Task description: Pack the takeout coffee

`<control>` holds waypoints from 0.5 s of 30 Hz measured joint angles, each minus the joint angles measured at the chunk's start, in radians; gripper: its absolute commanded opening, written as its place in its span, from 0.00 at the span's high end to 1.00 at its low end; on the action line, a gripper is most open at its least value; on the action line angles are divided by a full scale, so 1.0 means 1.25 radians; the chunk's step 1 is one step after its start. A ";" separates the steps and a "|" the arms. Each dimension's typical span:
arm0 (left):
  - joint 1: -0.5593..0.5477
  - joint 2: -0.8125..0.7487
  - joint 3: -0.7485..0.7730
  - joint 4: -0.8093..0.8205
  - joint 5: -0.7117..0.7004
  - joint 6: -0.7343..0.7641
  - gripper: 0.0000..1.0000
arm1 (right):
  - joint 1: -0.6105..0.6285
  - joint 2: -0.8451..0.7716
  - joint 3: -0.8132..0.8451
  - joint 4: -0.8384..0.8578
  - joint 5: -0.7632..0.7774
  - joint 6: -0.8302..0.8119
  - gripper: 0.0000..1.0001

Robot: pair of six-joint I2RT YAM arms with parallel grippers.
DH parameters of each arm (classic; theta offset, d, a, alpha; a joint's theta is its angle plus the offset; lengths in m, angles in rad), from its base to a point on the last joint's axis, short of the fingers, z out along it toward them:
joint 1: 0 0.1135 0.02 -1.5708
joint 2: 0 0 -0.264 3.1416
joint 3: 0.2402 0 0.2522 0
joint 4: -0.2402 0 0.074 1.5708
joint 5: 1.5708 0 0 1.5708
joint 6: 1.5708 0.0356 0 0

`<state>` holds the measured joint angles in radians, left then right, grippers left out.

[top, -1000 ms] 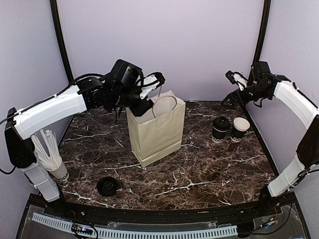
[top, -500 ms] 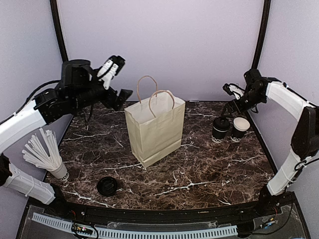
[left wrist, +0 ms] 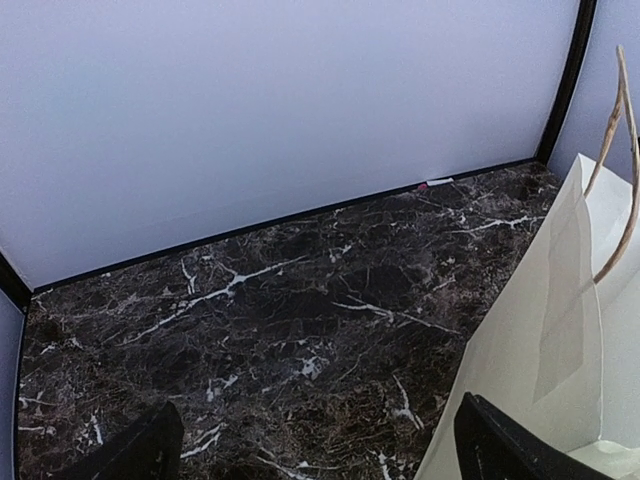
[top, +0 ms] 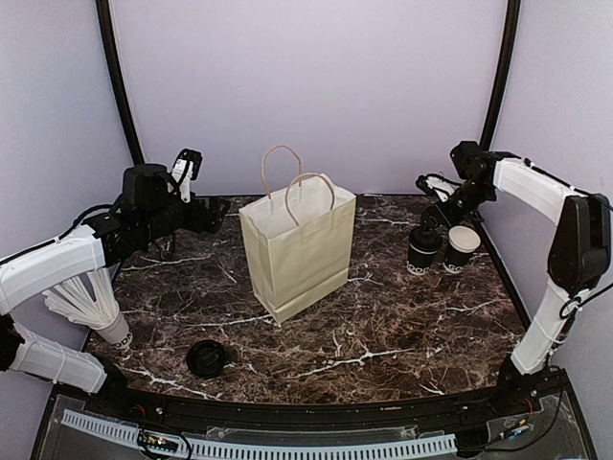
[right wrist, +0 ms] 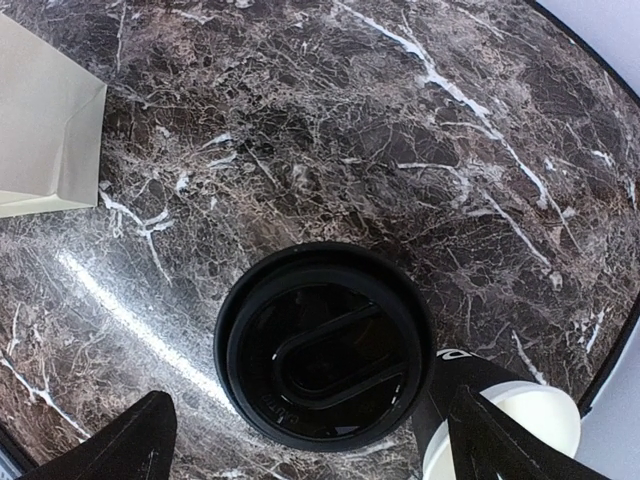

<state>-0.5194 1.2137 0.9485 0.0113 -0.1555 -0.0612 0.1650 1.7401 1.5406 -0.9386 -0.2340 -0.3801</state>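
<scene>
The takeout coffee (top: 424, 249), a black cup with a black lid, stands at the right of the marble table. In the right wrist view its lid (right wrist: 325, 345) lies straight below. My right gripper (top: 433, 203) hangs open just above it, one finger on each side (right wrist: 315, 445), touching nothing. The cream paper bag (top: 297, 244) stands upright and open in the middle, both handles up. Left of the bag, my left gripper (top: 203, 192) is open and empty over bare marble (left wrist: 320, 450). The bag's side (left wrist: 560, 380) shows at its right.
A matching cup with a bare white rim (top: 462, 247) stands right beside the lidded one and shows by my right finger (right wrist: 520, 430). A loose black lid (top: 206, 357) lies front left. A cup of white stirrers (top: 96, 297) stands at the left edge.
My left gripper has let go of the bag's handle, opened, and drawn back left and down. My right gripper has come down and in over the lidded cup.
</scene>
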 measured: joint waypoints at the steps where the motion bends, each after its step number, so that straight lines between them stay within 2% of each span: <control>1: 0.006 -0.002 0.000 0.008 0.006 -0.011 0.03 | 0.006 0.000 0.000 0.001 0.005 0.000 0.04; 15: 0.021 -0.020 0.001 0.031 0.020 -0.054 0.05 | 0.032 0.072 0.055 0.001 0.063 0.001 0.09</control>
<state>-0.4927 1.1885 0.9493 0.0498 -0.1310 -0.1287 0.2050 1.8301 1.6089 -0.9379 -0.1551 -0.3790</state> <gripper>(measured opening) 0.950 0.918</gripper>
